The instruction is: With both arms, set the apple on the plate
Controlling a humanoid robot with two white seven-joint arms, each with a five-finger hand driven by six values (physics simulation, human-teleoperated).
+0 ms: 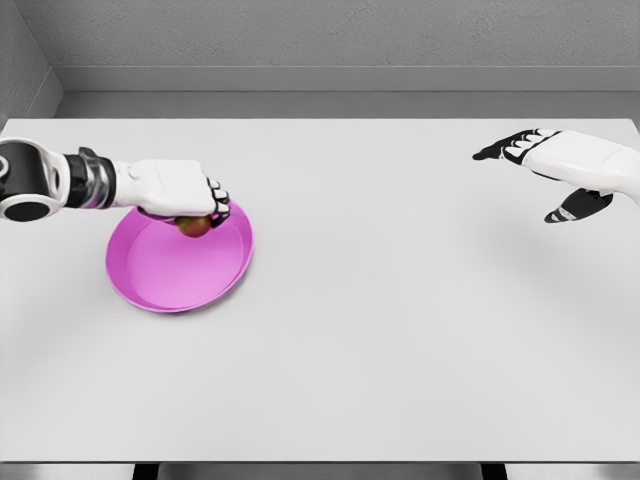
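Observation:
A magenta plate (170, 275) lies on the left part of the white table. My left hand (200, 203) reaches in from the left and hovers over the plate's far rim, its fingers curled down around a small red-green apple (194, 227). The apple peeks out under the palm, just above the plate's inner surface. Far off at the right edge, my right hand (540, 170) hangs above the table with its fingers stretched out and its thumb apart, holding nothing.
The white table (400, 330) fills the view, with a grey wall behind its far edge and its front edge at the bottom of the picture.

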